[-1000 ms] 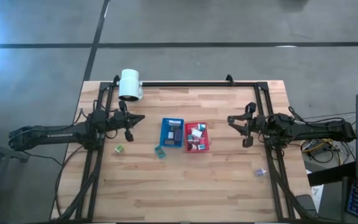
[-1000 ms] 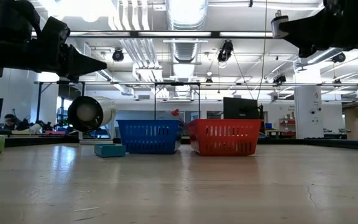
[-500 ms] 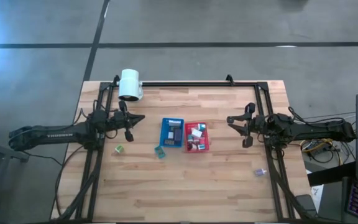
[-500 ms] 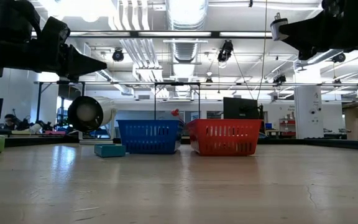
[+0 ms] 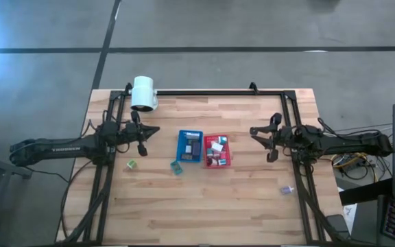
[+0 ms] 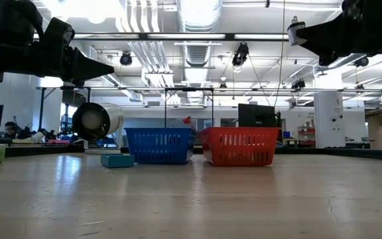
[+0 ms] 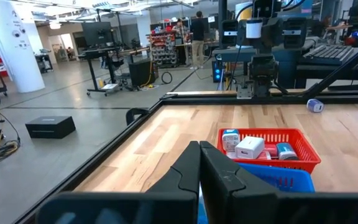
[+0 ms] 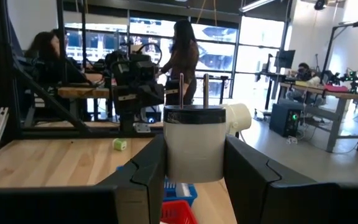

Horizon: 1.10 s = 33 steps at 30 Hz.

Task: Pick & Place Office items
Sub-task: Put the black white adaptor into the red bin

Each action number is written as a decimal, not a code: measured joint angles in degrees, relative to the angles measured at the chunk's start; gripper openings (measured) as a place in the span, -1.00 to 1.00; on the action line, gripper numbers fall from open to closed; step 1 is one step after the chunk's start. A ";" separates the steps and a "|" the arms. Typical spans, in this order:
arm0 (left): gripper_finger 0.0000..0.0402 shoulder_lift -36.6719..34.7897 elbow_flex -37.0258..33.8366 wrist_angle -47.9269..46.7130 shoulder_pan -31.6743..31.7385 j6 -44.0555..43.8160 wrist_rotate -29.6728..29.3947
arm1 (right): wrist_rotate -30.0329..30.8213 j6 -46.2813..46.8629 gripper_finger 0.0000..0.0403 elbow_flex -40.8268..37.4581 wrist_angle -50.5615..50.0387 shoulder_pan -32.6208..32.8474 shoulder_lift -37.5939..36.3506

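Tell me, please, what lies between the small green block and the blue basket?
In the high view, only a small teal block sits between the green block and blue basket.

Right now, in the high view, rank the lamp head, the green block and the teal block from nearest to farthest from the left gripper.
1. Lamp head, just above the left gripper.
2. Green block, just below the left gripper.
3. Teal block, beside the blue tray.

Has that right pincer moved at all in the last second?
Yes, barely: the right pincer has crept slightly toward the red tray, holding a white cylinder.
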 joint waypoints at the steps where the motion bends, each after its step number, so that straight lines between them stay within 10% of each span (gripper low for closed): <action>1: -0.94 0.00 0.00 0.01 0.00 -0.02 0.00 | 0.01 0.03 -0.40 0.00 -0.04 0.00 0.27; 33: -0.94 -0.02 0.00 -0.01 -0.04 -0.26 0.02 | 2.97 2.70 -0.40 23.29 -6.29 0.00 46.44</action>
